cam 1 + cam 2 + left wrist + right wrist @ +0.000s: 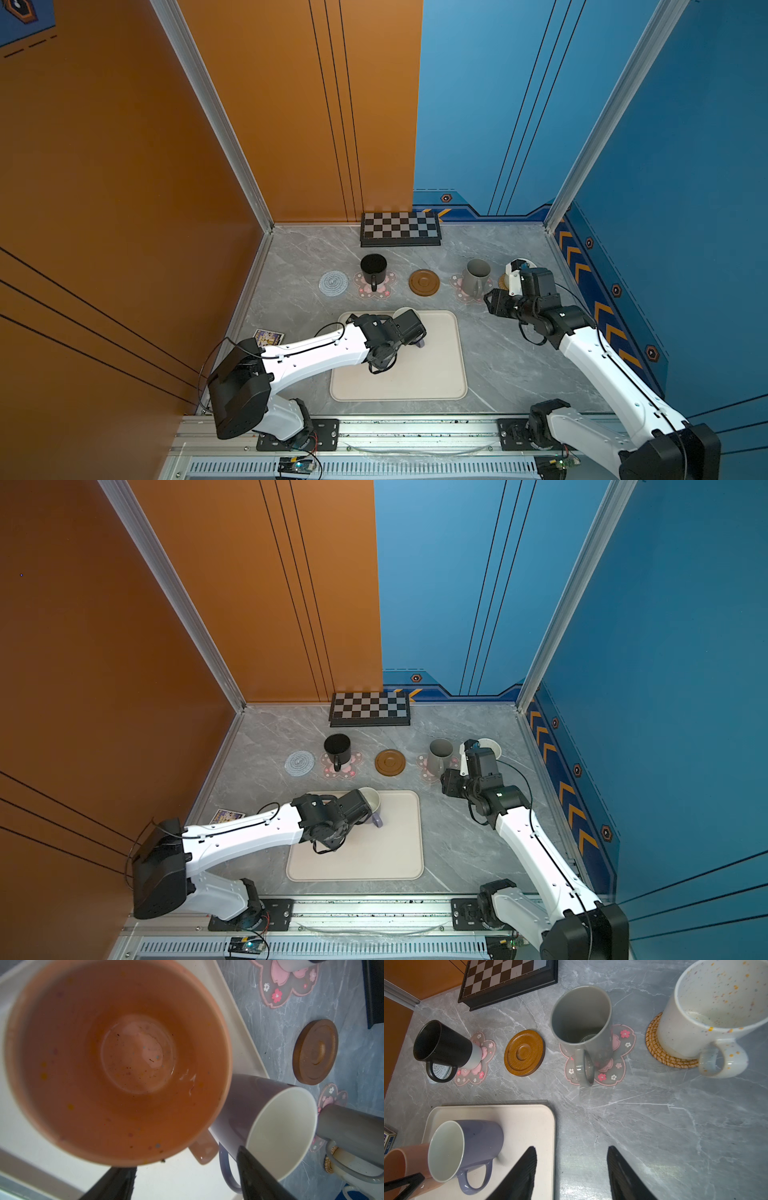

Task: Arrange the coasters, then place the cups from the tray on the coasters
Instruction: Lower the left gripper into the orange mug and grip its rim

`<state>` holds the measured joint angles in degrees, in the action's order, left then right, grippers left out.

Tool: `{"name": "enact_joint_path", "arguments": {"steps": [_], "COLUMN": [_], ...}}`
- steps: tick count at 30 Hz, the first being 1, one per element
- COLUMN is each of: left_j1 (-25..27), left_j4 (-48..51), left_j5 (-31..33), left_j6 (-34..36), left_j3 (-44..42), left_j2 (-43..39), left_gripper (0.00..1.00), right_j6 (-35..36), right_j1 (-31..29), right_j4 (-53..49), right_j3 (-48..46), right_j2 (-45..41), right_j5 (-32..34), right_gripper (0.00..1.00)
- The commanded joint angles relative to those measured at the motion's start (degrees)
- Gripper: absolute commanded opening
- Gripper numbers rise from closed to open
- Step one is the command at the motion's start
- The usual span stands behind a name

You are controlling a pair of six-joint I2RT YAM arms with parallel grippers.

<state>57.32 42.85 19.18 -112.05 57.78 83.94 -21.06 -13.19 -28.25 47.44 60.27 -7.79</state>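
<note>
Tray (529,1122) with peach mug (396,1159), lavender mug (477,1138)

A black cup (337,746) stands on a pink flower mat (355,768). A grey cup (439,751) stands on a second flower mat (424,766). A brown round mat (390,762) lies between them, and a blue-grey mat (299,763) lies at the left end of the row. The left arm (249,833) reaches over the cream tray (374,854) and half hides a purple cup (377,821) there.
</note>
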Motion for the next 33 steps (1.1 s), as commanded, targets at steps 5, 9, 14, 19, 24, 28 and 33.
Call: {"name": "enact_joint_path", "arguments": {"steps": [5,9,14,19,24,28,33], "left_j1": [-0.9,0.7,2.3,2.4,0.9,-1.7,-4.3], "left_j4": [1.2,1.7,5.6,9.8,15.1,15.9,15.8], "left_j5": [-3.4,-3.4,-4.6,-6.8,-6.6,-6.3,-4.6], "left_j6": [0.4,1.6,4.1,6.4,10.0,14.7,24.6], "left_j3": [-1.1,-1.8,-3.1,-6.9,-9.8,-10.7,-7.6], "left_j2": [0.7,-0.1,-1.6,-5.4,-11.1,-12.3,-7.7], "left_gripper": [0.72,0.64,0.62,0.59,0.56,0.53,0.48], "right_j6": [-0.7,-0.7,-1.2,-2.6,-3.5,-4.3,-4.9], "right_j1": [-0.3,-0.2,-0.2,-0.3,-0.5,-0.9,-1.8], "right_j4": [1.3,1.4,1.3,1.3,1.3,1.3,1.3], "right_j3": [-1.5,-1.1,-0.9,-1.5,-2.1,-2.2,-2.1], "right_j2": [0.2,0.5,0.3,-0.8,-1.5,-1.4,-1.2], "right_j5": [-1.5,-1.5,-1.6,-1.9,-1.4,-1.2,-0.5], "right_gripper": [0.57,0.57,0.57,0.57,0.57,0.57,0.57]}}
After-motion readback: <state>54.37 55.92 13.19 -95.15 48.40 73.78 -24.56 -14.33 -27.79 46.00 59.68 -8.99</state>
